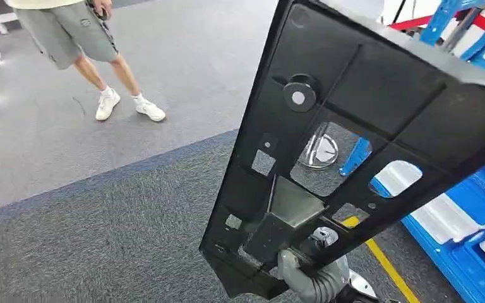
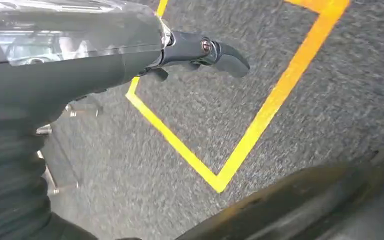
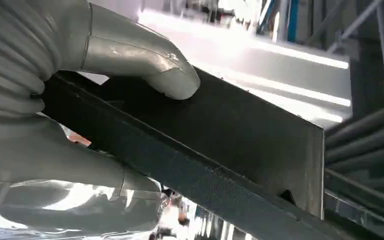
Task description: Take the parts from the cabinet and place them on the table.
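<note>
The black panel (image 1: 366,126) is the largest item: a long moulded part with cut-outs, running from the lower centre of the head view to the upper right, tilted and carried in the air above the grey carpet floor (image 1: 101,214). No tabletop is visible, so placement is judged not yet done. Blue racking (image 1: 473,252) lies at the lower right, behind the panel. A person (image 1: 82,38) stands at the upper left, well apart from the panel.

The right hand (image 3: 55,115) grips the panel at its lower end, thumb pressed on one face and the remaining fingers on the other. The left hand (image 2: 200,52) hangs over the carpet and a yellow floor line (image 2: 260,125), holding nothing; the fingers are only partly visible but the hand is fully open.

Risks, as judged: the grasp sits at one end only, so the long free end may lever the panel out of the fingers; that end may also strike the racking during a turn
</note>
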You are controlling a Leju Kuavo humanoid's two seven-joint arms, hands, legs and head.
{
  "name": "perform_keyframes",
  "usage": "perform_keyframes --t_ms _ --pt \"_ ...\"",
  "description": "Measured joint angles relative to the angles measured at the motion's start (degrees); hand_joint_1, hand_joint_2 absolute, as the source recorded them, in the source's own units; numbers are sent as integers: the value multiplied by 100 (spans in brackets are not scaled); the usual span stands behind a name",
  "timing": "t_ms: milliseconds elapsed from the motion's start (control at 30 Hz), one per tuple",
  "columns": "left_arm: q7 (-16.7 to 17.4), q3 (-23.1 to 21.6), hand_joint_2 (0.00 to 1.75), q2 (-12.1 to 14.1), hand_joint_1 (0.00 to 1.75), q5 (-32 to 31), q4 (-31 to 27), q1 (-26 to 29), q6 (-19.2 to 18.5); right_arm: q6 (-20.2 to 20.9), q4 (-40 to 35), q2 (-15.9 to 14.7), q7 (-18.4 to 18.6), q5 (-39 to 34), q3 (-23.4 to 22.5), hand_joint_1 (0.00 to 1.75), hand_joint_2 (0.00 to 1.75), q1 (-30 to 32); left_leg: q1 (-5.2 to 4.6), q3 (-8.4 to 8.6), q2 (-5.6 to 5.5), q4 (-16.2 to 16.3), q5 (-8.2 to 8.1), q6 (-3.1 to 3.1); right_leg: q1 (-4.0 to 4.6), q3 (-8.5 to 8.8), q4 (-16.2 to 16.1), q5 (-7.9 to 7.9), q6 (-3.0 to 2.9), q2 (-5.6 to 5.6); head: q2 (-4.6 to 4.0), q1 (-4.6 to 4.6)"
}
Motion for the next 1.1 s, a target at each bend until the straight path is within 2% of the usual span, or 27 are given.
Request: perform_keyframes --t_ms 67,100,133,167,200,267,300,333,367,433,467,500,533,567,600,633,667,767,800,833,867,900,967,1000,1033,1067,1100 --pt "4 -18 175 22 0 -2 0 27 18 15 35 0 -7 -13 -2 175 175 -6 52 438 72 -791 424 -46 -12 27 12 -29 41 -144 0 0" --pt "20 -24 175 39 0 -13 -2 47 46 26 55 2 -15 -37 -2 175 175 -19 69 746 213 -1335 637 -69 -21 48 32 -58 72 -203 0 0" --pt "41 -39 175 41 0 -37 0 84 61 37 77 9 -26 -65 -2 175 175 -54 69 951 594 -1733 664 -84 27 67 54 -86 115 -233 0 0" --pt "52 -46 175 57 0 -31 -4 115 109 55 103 26 -26 -105 -7 175 175 -94 41 973 514 -1765 667 51 50 59 85 -129 154 -272 0 2" --pt "61 -46 175 57 0 -7 -4 109 160 94 127 35 -26 -166 -13 175 175 -154 45 941 428 -1754 662 125 59 57 84 -128 169 -317 0 2" --pt "63 -46 175 68 0 48 -4 125 206 138 193 52 -7 -249 -15 175 175 -273 10 904 307 -1751 660 194 49 82 72 -135 232 -436 0 4" --pt "52 -46 175 70 0 66 -4 122 221 144 221 57 0 -273 -17 175 175 -325 38 920 239 -1782 698 250 28 82 92 -169 283 -418 0 2" --pt "39 -46 175 70 0 70 -4 115 234 155 249 61 9 -295 -22 175 175 -369 49 914 168 -1792 712 273 -1 49 223 -287 319 -70 0 4" --pt "35 -46 175 70 0 70 -4 101 243 171 267 63 4 -319 -28 175 175 -388 52 906 109 -1792 724 299 -5 -100 552 -516 314 163 0 4" --pt "31 -46 175 70 0 72 -4 94 267 194 333 63 2 -350 -48 175 175 -397 33 892 -36 -1791 730 333 -1 -566 1493 -941 298 291 0 2" --pt "24 -44 175 70 0 77 -4 85 289 197 372 63 -2 -367 -61 175 175 -398 14 885 -121 -1789 736 346 1 -762 1842 -1015 279 301 0 4" --pt "13 -44 175 70 0 85 -6 64 324 197 409 63 -13 -391 -79 175 175 -397 1 884 -220 -1788 740 351 7 -832 1905 -934 249 306 0 2" --pt "4 -42 175 74 0 90 -9 32 330 199 444 61 -47 -411 -100 175 175 -397 -10 888 -312 -1788 742 353 25 -771 1701 -736 209 319 0 2" --pt "-7 -42 175 74 0 105 -9 -3 343 203 470 61 -83 -426 -114 175 175 -402 -15 900 -412 -1787 745 356 54 -589 1255 -442 157 357 0 2" --pt "-18 -42 175 70 0 116 -11 -45 354 214 499 61 -116 -435 -118 175 175 -416 -17 921 -502 -1787 746 354 85 -339 693 -130 97 471 0 4" --pt "-24 -39 175 51 0 125 -11 -70 356 221 527 61 -142 -444 -118 175 175 -437 3 923 -563 -1792 748 350 111 -155 224 44 36 734 0 4" --pt "-35 -39 175 35 0 129 -13 -101 361 221 556 61 -153 -444 -120 175 175 -454 -19 900 -619 -1774 761 315 88 -116 143 8 10 872 0 2" --pt "-68 -39 175 11 0 111 -13 -123 415 186 625 61 -186 -433 -120 175 175 -491 59 857 -810 -1827 808 194 135 -110 98 28 7 701 0 2" --pt "-59 -39 175 13 0 101 -13 -128 420 158 628 63 -190 -420 -120 175 175 -499 23 835 -873 -1859 823 160 91 -64 -15 75 0 617 0 2" --pt "-46 -39 175 17 0 101 -15 -135 420 140 634 66 -192 -413 -120 175 175 -502 -7 827 -507 -1742 749 180 71 -4 -108 117 9 507 0 4" --pt "-22 -39 175 22 0 101 -15 -147 420 124 636 66 -208 -409 -120 175 175 -488 -22 719 -192 -1498 567 153 77 22 -143 121 -22 442 0 -4" --pt "-17 -39 175 26 0 105 -15 -155 422 114 638 66 -227 -409 -122 175 175 -476 2 529 -56 -1104 344 113 89 23 -143 116 -37 345 0 -2" --pt "-15 -37 175 41 0 131 -20 -169 428 116 682 66 -236 -411 -122 175 175 -465 60 101 25 -216 -23 39 102 23 -136 94 -49 130 0 0" --pt "-15 -35 175 48 0 138 -20 -162 428 118 700 66 -245 -415 -122 175 175 -467 81 42 38 -83 -8 4 99 24 -131 88 -43 45 0 0" --pt "-15 -35 175 57 0 142 -20 -152 428 120 717 66 -245 -420 -122 175 175 -469 101 129 59 -250 128 -24 95 27 -124 76 -28 -30 0 0" --pt "-15 -35 175 66 0 144 -20 -146 428 125 735 66 -245 -420 -122 175 175 -470 117 342 99 -641 345 -45 85 33 -106 56 -13 -106 0 0" --pt "-15 -33 175 76 0 144 -20 -146 428 125 745 66 -245 -422 -122 175 175 -472 125 685 197 -1256 615 -55 74 46 -82 26 7 -184 0 -2"
